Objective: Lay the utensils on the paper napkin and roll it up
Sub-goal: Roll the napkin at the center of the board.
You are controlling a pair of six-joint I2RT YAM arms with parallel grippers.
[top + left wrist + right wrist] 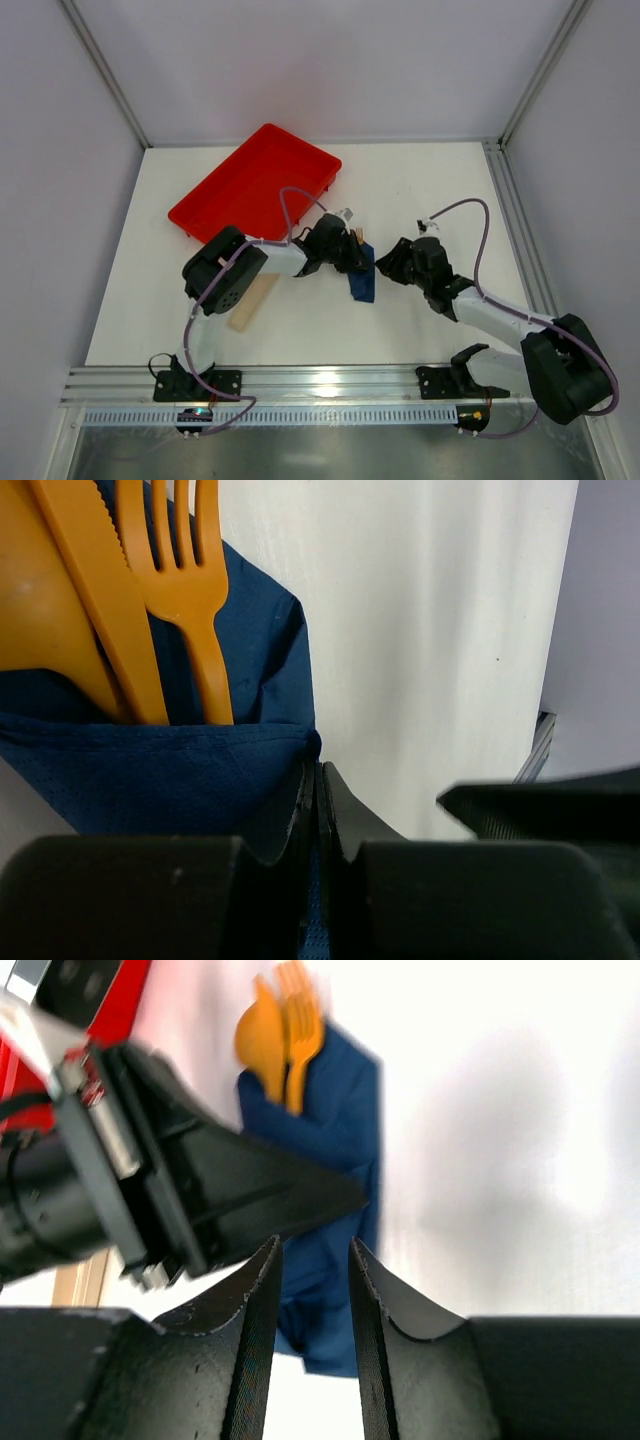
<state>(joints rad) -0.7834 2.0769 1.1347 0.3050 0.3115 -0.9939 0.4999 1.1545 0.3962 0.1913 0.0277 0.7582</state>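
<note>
Paper napkin (150, 770): dark blue and folded across the cutlery handles. In the overhead view it lies at mid-frame on the white table (450, 190), between the two grippers.
Utensils (190, 590): an orange fork, knife and spoon lie side by side at the upper left of the left wrist view. Their heads stick out of the fold and their handles are tucked under it.
Left gripper (318, 780): the fingers are pressed together on the napkin's edge, with a thin blue sliver pinched between them, at lower centre of its own view.
Right gripper (313, 1260): the jaws are apart with nothing between them. The napkin shows beyond the gap.
Napkin handling: it is probably very light, limp and easy to tear. A fold will likely spring open unless pinned.
Utensil handling: light, stiff, smooth plastic, so they are likely to slide out of a loose roll.
Where to hold: pinch the napkin at a free edge or corner, as the left gripper does. The roll is best pressed over the covered handles, not the bare heads.
Red tray (260, 180): upper left of the overhead view, apart from the napkin.
</note>
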